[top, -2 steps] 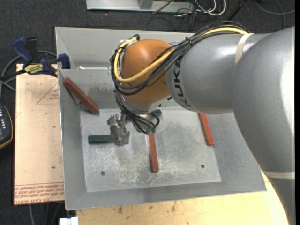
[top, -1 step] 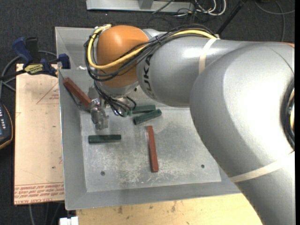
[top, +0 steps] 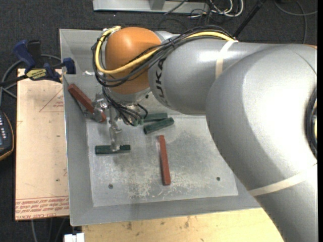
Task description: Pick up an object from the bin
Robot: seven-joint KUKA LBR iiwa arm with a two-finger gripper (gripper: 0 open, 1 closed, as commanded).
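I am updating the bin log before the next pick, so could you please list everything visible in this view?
bin: one, grey metal, middle of the view.
leaning red-brown bar: one, red-brown, against the bin's left wall.
flat red-brown bar: one, red-brown, on the floor right of centre.
lone green bar: one, dark green, flat on the floor left of centre.
paired green bars: two, dark green, side by side near the middle.
arm: one, grey, with orange cover and cables, entering from the right.
hand: one, metal, low over the lone green bar.
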